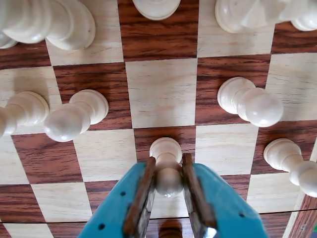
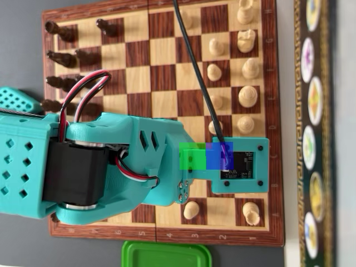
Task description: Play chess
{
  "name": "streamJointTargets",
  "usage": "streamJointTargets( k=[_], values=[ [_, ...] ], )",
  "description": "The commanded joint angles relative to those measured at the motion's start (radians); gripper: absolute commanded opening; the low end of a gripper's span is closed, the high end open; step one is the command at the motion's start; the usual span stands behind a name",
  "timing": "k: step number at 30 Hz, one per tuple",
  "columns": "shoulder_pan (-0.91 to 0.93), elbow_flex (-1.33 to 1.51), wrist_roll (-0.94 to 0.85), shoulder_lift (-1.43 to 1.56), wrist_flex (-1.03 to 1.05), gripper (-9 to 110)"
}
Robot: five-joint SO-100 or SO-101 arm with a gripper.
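Observation:
In the wrist view my teal gripper (image 1: 168, 161) comes in from the bottom edge, its brown pads (image 1: 143, 191) pressed against both sides of a white pawn (image 1: 167, 171). The pawn's base is over a dark square of the wooden chessboard (image 1: 161, 91). More white pawns stand to the left (image 1: 74, 116) and to the right (image 1: 250, 101). In the overhead view the arm (image 2: 128, 161) covers the board's (image 2: 161, 111) lower middle, and its camera mount (image 2: 236, 164) hides the gripper and the held pawn.
Larger white pieces (image 1: 49, 20) line the top of the wrist view. Overhead, dark pieces (image 2: 61, 58) stand along the board's left side and white pieces (image 2: 245, 97) along its right. A green lid (image 2: 167, 255) lies below the board; a patterned strip (image 2: 314, 133) runs along the right.

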Motion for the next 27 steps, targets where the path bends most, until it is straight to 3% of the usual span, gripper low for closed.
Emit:
streamJointTargets(
  k=[1, 27],
  values=[
    [0.009, 0.000, -0.002, 0.058, -0.012, 4],
    [-0.002, -0.008, -0.002, 0.061, 0.002, 12]
  ],
)
